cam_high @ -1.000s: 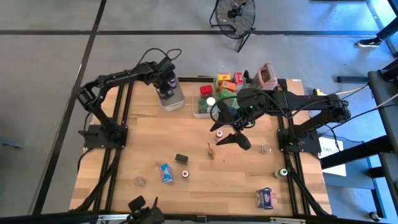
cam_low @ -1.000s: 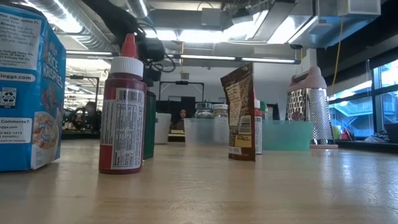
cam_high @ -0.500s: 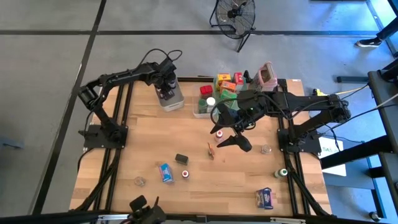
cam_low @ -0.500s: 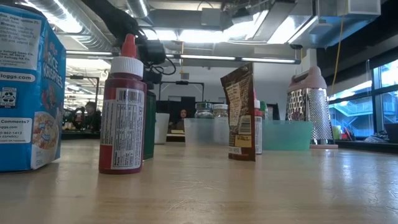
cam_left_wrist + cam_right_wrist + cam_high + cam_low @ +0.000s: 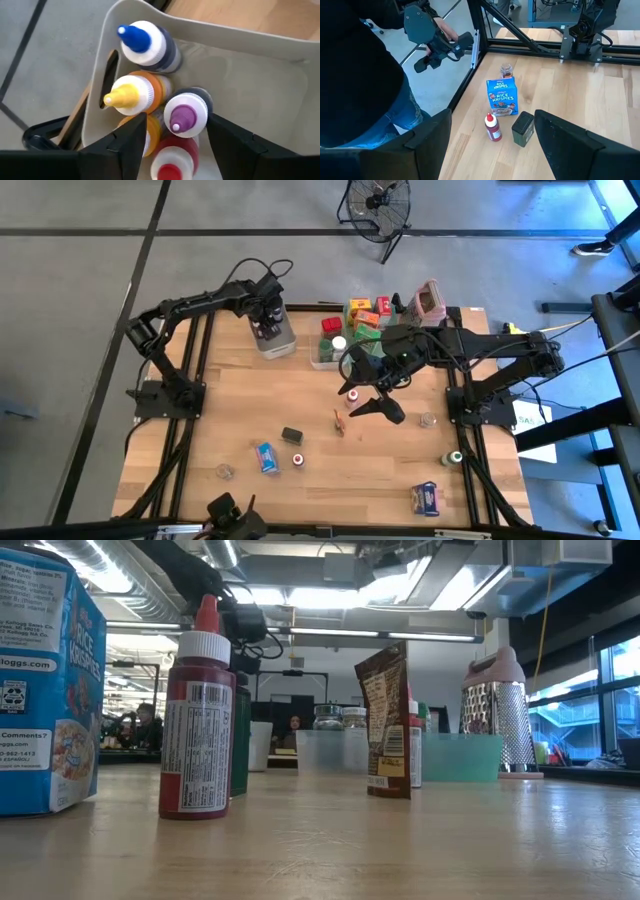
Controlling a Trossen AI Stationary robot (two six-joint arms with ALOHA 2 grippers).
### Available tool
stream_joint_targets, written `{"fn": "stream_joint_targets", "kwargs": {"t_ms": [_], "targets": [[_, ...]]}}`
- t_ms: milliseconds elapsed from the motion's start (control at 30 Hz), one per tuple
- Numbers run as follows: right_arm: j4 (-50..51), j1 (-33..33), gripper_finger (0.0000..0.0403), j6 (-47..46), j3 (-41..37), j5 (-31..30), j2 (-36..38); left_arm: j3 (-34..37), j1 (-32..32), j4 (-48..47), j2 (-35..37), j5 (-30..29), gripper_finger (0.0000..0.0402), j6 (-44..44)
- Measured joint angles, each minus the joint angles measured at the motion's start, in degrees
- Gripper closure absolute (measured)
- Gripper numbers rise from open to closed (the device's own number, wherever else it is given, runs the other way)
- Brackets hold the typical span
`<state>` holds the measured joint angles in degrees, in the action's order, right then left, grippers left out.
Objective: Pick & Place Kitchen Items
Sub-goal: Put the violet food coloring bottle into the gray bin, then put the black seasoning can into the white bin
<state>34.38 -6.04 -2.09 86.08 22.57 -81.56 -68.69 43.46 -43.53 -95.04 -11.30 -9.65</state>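
My left gripper [image 5: 267,321] hangs open over a pale bin [image 5: 250,65] at the table's far left, which holds several small bottles. Its fingers stand on either side of a purple-capped bottle [image 5: 183,116] and a red-capped one [image 5: 170,165]; I cannot tell whether they touch. Blue-capped [image 5: 142,40] and yellow-capped [image 5: 131,95] bottles stand beside these. My right gripper [image 5: 364,396] is open and empty above mid-table, over a small red-capped bottle [image 5: 352,395]. A brown packet [image 5: 341,422], a dark box [image 5: 291,436], a red bottle [image 5: 298,461] and a Rice Krispies box [image 5: 265,457] stand on the table.
A clear bin [image 5: 325,352], a teal tray [image 5: 372,340], coloured boxes [image 5: 361,310] and a pink-rimmed grater [image 5: 430,300] stand at the far edge. Jars [image 5: 224,471] [image 5: 428,419] [image 5: 452,458] and a blue packet [image 5: 427,499] lie toward the near side. A person holding a dark device [image 5: 437,42] stands beside the table.
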Motion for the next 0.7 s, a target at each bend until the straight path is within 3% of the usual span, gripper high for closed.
{"fn": "stream_joint_targets", "kwargs": {"t_ms": [467, 700], "targets": [[0.33, 0.00, 0.0117, 0.70, 0.00, 0.02, -0.02, -3.43, -3.70, -2.58, 6.66, 1.26, 0.0195, -0.10], [1.82, 0.00, 0.0117, 0.68, 0.00, 0.02, -0.02, -3.58, -8.36, -4.83, 15.87, 11.41, 0.0197, -2.05]]}}
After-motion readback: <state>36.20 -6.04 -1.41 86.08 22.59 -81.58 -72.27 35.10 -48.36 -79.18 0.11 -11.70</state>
